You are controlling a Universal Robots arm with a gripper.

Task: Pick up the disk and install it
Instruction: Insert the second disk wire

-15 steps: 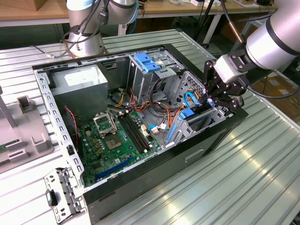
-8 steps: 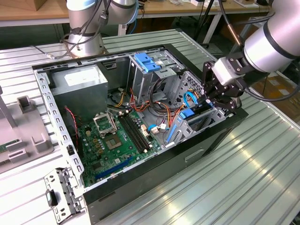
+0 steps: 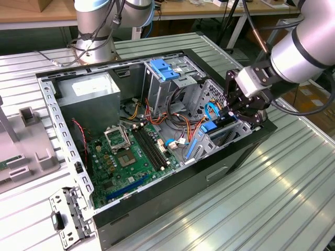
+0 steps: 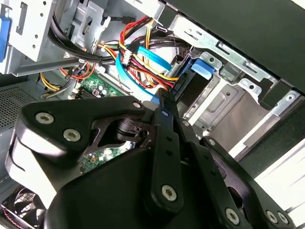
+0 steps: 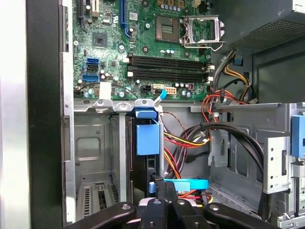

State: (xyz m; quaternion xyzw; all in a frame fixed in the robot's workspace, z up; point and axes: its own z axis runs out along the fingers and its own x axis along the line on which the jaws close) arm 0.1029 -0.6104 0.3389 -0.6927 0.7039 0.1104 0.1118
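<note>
1. The gripper (image 3: 236,111) is at the drive bay (image 5: 95,157), on the exterior view's right; fingers appear together.
2. The disk (image 5: 147,138), blue rail visible, stands in the bay.
3. Risk: nearby cables (image 5: 190,143) may snag.
4. Risk: a tilted disk may jam.

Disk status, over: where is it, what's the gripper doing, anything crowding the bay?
Gripper down inside the case at the drive cage. Disk stands on edge in the cage slot, blue carrier showing. Cable bundle right beside the slot.
</note>
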